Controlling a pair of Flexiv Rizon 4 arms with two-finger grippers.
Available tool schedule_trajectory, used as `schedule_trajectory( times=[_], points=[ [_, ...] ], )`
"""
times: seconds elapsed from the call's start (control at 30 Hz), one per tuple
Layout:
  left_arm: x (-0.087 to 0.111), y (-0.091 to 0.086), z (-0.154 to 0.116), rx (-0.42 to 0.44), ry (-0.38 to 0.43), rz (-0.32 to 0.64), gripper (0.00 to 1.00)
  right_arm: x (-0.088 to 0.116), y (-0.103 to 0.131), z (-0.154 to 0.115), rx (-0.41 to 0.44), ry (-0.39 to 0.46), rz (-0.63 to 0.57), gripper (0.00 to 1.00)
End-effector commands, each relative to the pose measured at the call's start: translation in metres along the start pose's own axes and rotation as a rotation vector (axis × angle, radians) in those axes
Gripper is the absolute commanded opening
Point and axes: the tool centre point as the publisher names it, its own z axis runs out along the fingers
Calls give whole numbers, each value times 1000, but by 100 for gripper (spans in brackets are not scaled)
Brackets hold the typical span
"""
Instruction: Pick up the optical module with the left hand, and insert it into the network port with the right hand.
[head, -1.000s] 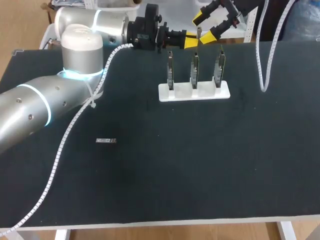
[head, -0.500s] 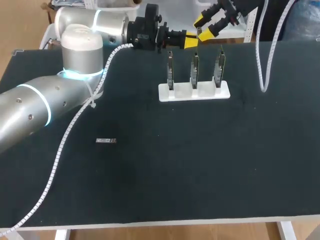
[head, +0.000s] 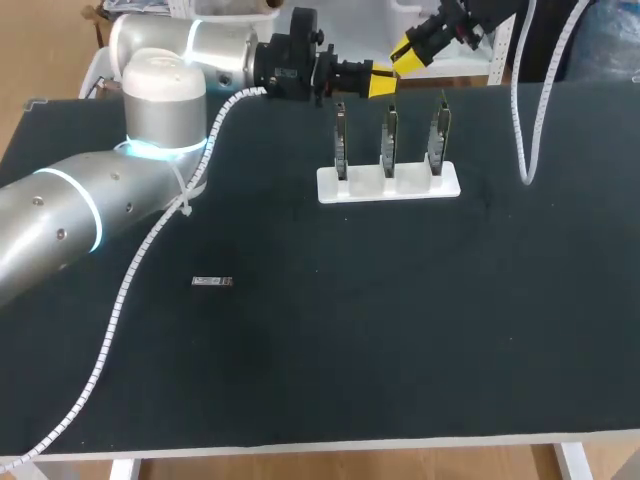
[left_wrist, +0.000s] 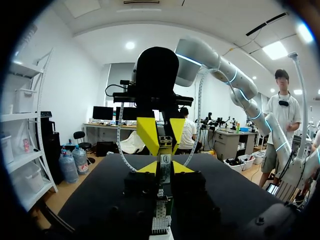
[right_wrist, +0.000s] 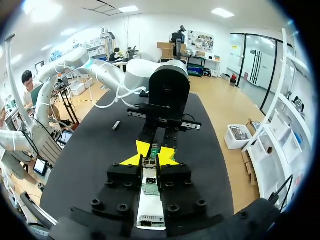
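Closest to the camera, the dark table (head: 400, 350) shows a broad stretch of bare mat running from its near edge back across the middle and right. A small grey piece (head: 212, 282) lies flat on the mat, left of centre and well apart from everything else. The left arm (head: 100, 200) comes in from the left side and crosses above the table's left part, trailing a white ribbed cable along its length.

Farther back, a white stand (head: 388, 183) sits right of centre with three upright boards (head: 390, 140) in a row on it. Bare mat surrounds it on all sides. To its right, a second white cable (head: 522, 120) loops down over the far edge onto the mat.

At the far edge, just behind and above the stand, the two grippers meet tip to tip. The left gripper (head: 383, 81) points right, and the right gripper (head: 412, 52) comes down from the far right corner. The optical module (left_wrist: 164, 162) is up in the air between them, not on the table. In both wrist views it sits between that gripper's own yellow tips, so each gripper is closed narrow on the optical module, one from each end.
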Motion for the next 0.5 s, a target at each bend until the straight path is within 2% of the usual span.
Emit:
schedule_trajectory(
  times=[0.03, 0.27, 0.3, 0.33, 0.37, 0.5],
  points=[
    [0, 5, 0, 8, 2, -1, 0, -1, -7, 0, -1041, 1, -1, 0],
    [0, 5, 0, 8, 2, -1, 0, -1, -6, -1, -1043, 4, -4, 0],
    [0, 5, 0, 8, 2, -1, 39, -1, -6, -1, -1043, 4, -5, 0],
    [0, 5, 0, 8, 2, -1, 89, -1, -6, -1, -1043, 5, -6, 0],
    [0, 5, 0, 8, 2, -1, 100, -1, -6, -1, -1044, 5, -6, 0],
    [0, 5, 0, 8, 2, -1, 100, -2, -5, 0, -1044, 6, -7, 0]
  ],
)
